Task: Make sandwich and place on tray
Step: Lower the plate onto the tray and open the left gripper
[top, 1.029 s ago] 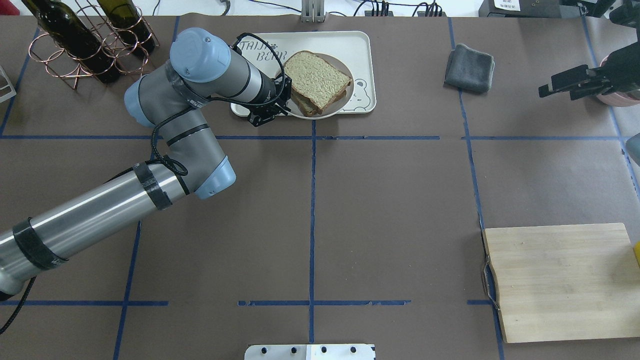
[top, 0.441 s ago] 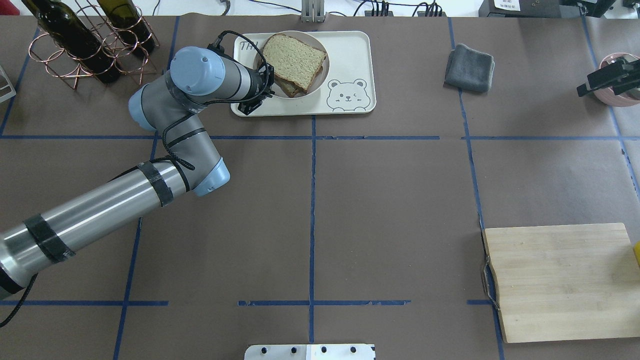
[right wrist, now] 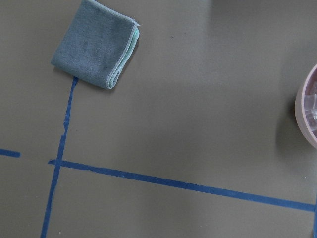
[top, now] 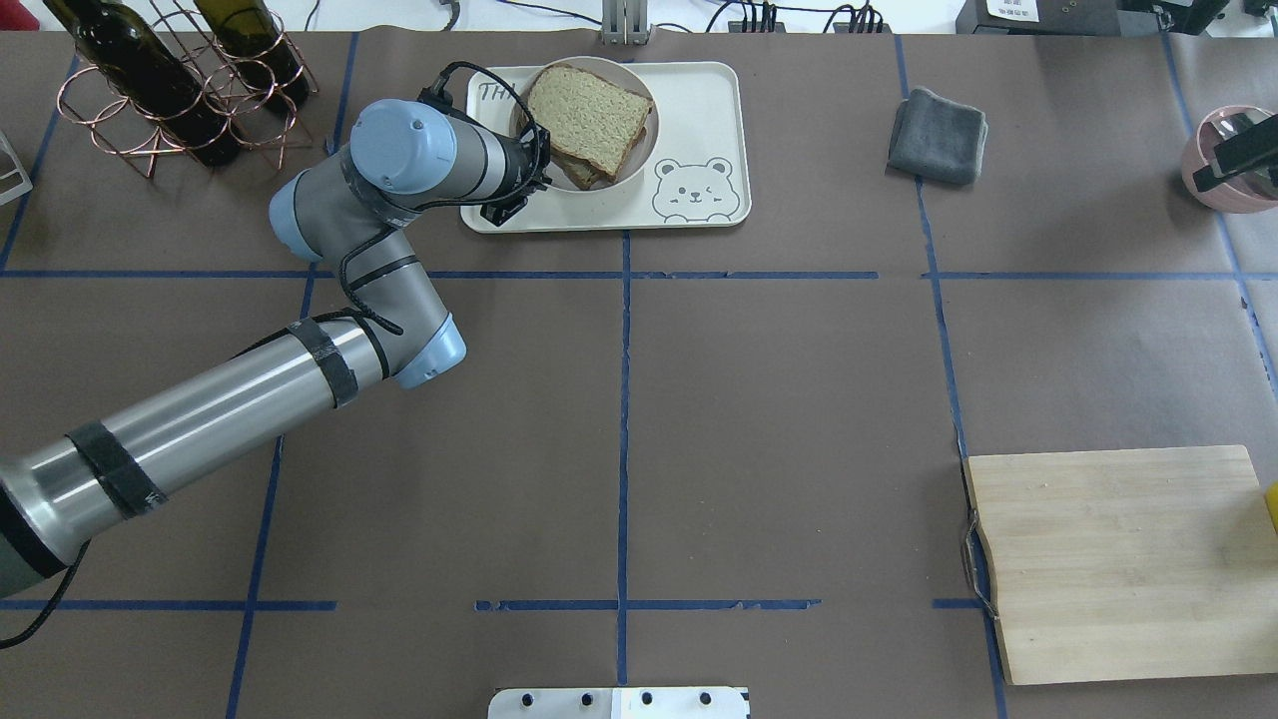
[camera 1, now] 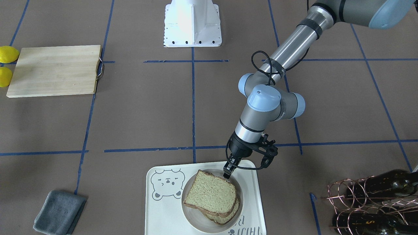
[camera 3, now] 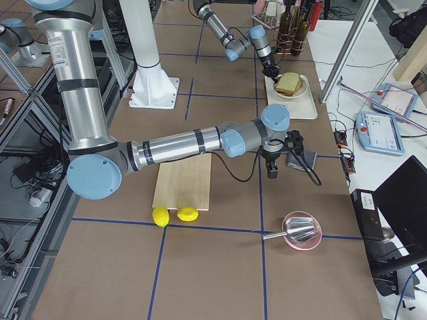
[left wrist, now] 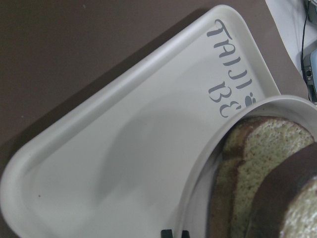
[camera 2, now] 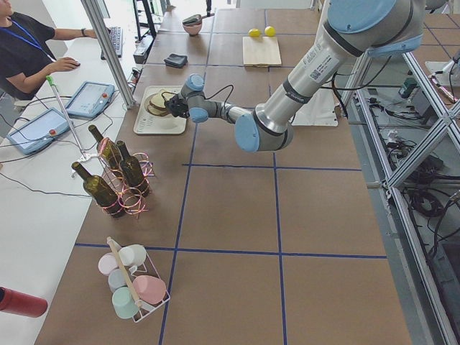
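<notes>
Tray [top: 699, 110]: smooth matt cream plastic.
Plate [camera 1: 196, 222]: smooth white, slight sheen.
Sandwich [top: 584, 112] bread: porous, rough crumb.
Cutting board [top: 1118, 559]: pale matt wood, grained.
Cloth [top: 937, 135]: grey, soft nap.
Table cover [top: 779, 419]: matt brown paper.

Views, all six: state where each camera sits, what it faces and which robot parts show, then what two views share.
Front-facing: across table, down on tray; left arm, left gripper at plate.
Overhead: behind base, down on table; left arm, right gripper.
Exterior left: table's left end; left arm near.
Exterior right: right end; right arm near.
Left wrist: above tray, sandwich; fingertips.
Right wrist: above cloth, bowl; nothing.
Shared: sandwich, front-facing and overhead.
</notes>
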Controlling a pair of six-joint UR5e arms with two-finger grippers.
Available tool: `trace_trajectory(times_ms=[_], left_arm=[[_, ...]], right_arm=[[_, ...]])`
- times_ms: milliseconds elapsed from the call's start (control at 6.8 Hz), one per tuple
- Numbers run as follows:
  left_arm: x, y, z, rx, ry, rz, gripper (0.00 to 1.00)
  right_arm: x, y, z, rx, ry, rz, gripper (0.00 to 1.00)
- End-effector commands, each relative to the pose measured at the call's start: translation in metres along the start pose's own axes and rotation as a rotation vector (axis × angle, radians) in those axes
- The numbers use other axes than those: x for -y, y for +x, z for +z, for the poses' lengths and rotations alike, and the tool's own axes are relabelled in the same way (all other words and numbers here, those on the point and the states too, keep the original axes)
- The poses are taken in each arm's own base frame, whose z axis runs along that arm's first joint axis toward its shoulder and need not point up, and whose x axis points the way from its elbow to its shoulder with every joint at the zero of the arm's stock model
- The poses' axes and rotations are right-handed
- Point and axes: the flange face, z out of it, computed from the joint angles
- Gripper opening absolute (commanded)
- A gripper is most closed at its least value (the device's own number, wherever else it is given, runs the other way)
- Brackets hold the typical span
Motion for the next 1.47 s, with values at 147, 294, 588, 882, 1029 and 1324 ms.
trace_trajectory(times_ms=[147,294,588,882,1029,1324], left_arm=[[-0.009,0.011,0.006,0.004,-0.003,0.006,0.27],[-0.009,0.011,0.006,0.004,-0.001,0.076,0.66],[0.001,0.016,0.001,0.006,0.005,0.128,0.7],[0.009,0.033,-0.042,0.047,-0.021,0.16,0.69],[0.019,0.013,-0.063,0.076,-0.03,0.224,0.72],[0.039,-0.032,-0.108,0.111,-0.062,0.356,1.0]], right_arm=[[-0.001,0.008,-0.006,-0.006,-0.002,-0.001,1.0],[-0.002,0.009,-0.005,-0.007,-0.005,0.001,1.0],[-0.002,0.01,-0.006,-0.007,-0.004,0.004,1.0],[-0.004,0.014,-0.008,-0.008,-0.002,0.01,1.0],[-0.017,0.027,-0.004,-0.015,-0.015,0.025,1.0],[-0.06,0.061,0.007,-0.036,-0.056,0.0,1.0]])
